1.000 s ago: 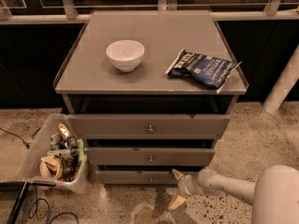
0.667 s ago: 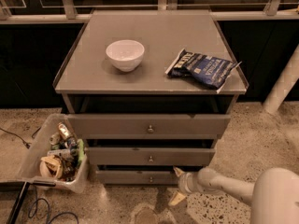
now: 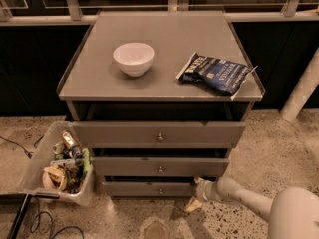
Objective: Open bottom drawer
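At the cabinet's lower right corner, the gripper has crept slightly up and right over the last second. It now sits against the right end of the bottom drawer, well right of its knob. The jaws are open and don't have hold of anything. The drawer front hasn't shifted and sits back under the middle drawer, so no pull yet. I'd say it's still lining up.

Containers:
- Top drawer is out furthest, the gap behind its front too dark to see contents.
- White bowl on the worktop looks empty.
- Chip bag lies beside the bowl.
- Clear bin on the floor, left of the cabinet, holds mixed clutter.
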Available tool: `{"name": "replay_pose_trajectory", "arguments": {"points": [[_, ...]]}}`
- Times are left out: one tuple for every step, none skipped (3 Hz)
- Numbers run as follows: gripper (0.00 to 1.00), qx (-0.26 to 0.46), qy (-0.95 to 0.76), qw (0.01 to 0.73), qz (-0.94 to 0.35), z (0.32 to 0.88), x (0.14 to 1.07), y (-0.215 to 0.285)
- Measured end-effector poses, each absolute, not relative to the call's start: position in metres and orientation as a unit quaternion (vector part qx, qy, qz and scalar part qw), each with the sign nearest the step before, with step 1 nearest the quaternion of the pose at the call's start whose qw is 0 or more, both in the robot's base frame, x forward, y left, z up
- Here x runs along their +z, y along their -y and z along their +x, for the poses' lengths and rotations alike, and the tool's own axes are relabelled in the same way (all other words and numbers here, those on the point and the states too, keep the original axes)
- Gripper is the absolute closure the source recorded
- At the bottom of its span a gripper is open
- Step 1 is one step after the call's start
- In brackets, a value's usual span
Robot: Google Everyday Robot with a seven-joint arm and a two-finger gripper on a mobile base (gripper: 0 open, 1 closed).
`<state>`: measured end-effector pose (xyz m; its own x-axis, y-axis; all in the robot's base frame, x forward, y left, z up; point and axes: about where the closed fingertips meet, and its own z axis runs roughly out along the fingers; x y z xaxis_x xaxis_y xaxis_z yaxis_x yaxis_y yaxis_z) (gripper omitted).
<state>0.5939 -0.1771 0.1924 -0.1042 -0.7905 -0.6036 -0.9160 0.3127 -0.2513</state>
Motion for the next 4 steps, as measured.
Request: {"name": "replay_pose_trajectory", "arguments": {"points": [[0.0, 0.084, -0.74, 0.337, -0.576, 0.603, 0.186, 0.182], [0.0, 0.087, -0.739, 0.325, -0.584, 0.601, 0.175, 0.178], [0.0, 0.093, -0.741, 0.308, -0.59, 0.594, 0.162, 0.173], [0.19, 0.093, -0.741, 0.308, -0.59, 0.593, 0.162, 0.173]]}}
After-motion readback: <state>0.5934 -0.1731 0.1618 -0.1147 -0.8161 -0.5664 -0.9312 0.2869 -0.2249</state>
